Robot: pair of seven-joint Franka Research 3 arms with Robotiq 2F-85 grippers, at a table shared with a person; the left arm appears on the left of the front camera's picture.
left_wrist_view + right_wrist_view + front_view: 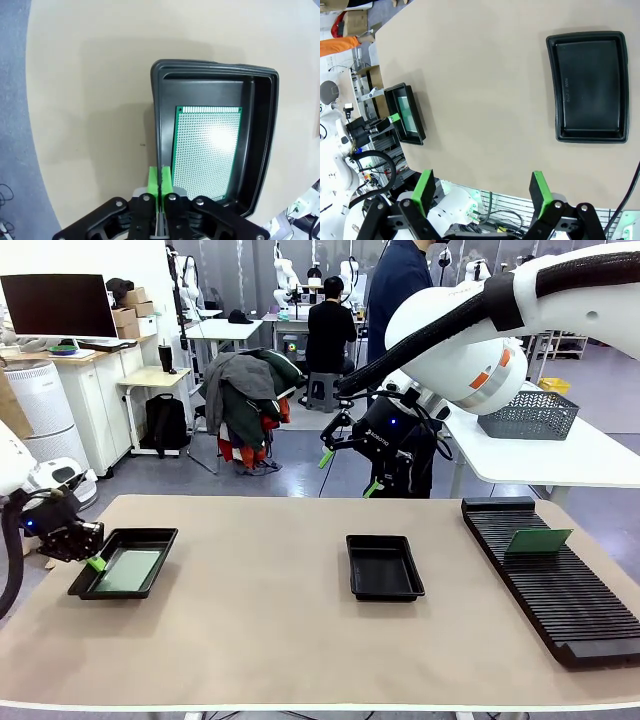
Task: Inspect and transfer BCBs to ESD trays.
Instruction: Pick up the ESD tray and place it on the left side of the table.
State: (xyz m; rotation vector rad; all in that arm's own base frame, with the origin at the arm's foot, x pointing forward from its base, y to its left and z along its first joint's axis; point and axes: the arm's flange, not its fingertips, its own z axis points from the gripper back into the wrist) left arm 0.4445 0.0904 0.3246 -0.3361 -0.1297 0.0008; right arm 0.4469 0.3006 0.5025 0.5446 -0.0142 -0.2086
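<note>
Where the left claw (93,562) (160,182) stood: low at the bench's (260,630) left end, over the outer long rim of the left tray (150,532) (215,67), close to one corner.
Left claw state: green pads pressed together, the left tray's rim between them.
BCB (130,568) (207,150): flat on the left tray's floor, long side along the tray's long side, just beside the left claw on the inner side of the rim.
Right claw (348,473) (482,192): raised high above the bench's far edge, near the middle, jaws spread wide and holding nothing.
Middle tray (378,538) (551,85): on the bench below the right claw and well apart from it, black floor showing.
Second BCB (538,540): standing on edge, leaning, in the rack (560,610) at the bench's right end, toward the rack's far end, well apart from both claws.
Tray spacing: left tray and middle tray lay well apart, open bench between them.
</note>
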